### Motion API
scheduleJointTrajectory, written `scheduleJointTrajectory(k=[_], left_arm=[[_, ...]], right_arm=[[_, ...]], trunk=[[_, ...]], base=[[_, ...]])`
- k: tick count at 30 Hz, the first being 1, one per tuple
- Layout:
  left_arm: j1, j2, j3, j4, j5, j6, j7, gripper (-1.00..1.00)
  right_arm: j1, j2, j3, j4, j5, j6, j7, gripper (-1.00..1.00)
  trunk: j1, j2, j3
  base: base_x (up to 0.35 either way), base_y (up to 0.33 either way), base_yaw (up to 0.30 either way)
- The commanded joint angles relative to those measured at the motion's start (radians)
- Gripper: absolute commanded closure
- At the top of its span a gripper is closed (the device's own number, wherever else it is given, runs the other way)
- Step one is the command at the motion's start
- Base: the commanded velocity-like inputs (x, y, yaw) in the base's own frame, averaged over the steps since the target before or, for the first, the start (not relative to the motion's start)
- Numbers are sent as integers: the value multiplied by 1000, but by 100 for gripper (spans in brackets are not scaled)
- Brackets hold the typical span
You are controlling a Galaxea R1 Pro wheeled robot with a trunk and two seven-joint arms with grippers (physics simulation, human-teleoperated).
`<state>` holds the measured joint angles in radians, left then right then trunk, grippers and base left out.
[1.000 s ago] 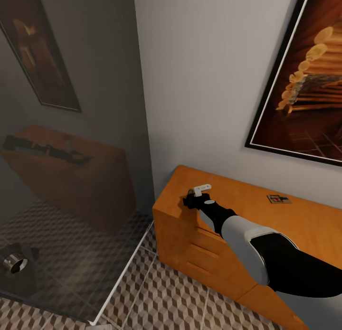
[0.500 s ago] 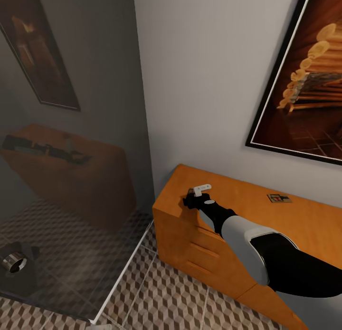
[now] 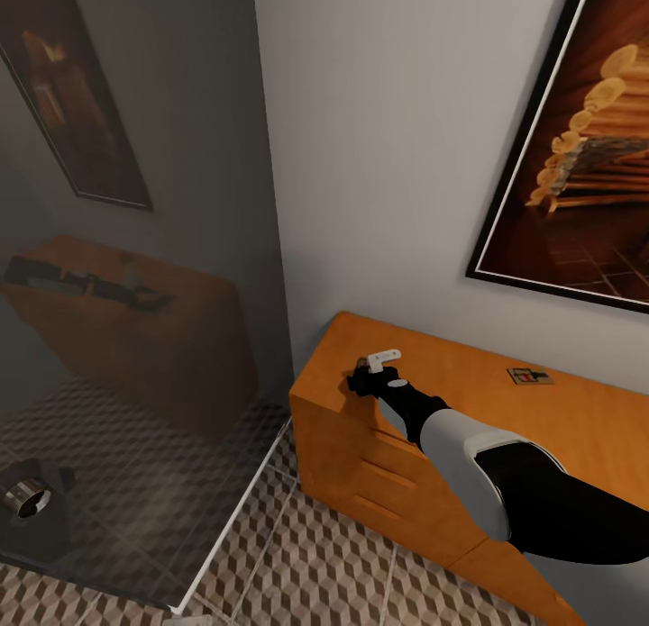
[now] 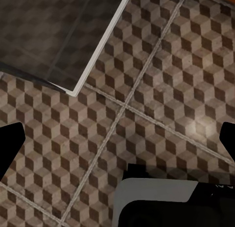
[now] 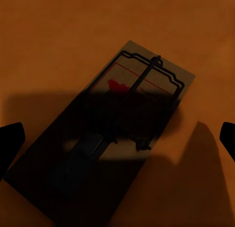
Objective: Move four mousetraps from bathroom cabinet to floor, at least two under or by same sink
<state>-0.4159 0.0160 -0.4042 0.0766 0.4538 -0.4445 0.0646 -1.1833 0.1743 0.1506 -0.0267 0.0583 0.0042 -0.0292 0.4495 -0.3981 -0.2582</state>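
Fingers of my right pincer (image 5: 117,138) are spread wide above a mousetrap (image 5: 122,124) lying flat on the cabinet (image 3: 469,401) top, straddling it ready to clamp. Another mousetrap (image 3: 528,376) waits farther along. My left pincer (image 4: 117,143) hangs released over the bathroom floor (image 4: 161,89).

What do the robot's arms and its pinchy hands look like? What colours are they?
The right arm is chunky and rounded, with a glossy black shell, then a pale grey-white sleeve, then a black wrist. The right gripper is black with a small white block on top. In the wrist views, the fingertips look like plain black wedges.
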Motion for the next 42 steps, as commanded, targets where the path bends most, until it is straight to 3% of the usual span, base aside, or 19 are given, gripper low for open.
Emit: scheduleJointTrajectory(k=[1,42], left_arm=[[-1,-1,-8,3,3,-5,2,-100],[-1,-1,-8,3,3,-5,2,-100]], right_arm=[[-1,0,4,1,6,0,-3,-100],[-1,0,4,1,6,1,-3,-100]], trunk=[[1,-2,-2],[1,-2,-5]], base=[[0,0,0],[0,0,0]])
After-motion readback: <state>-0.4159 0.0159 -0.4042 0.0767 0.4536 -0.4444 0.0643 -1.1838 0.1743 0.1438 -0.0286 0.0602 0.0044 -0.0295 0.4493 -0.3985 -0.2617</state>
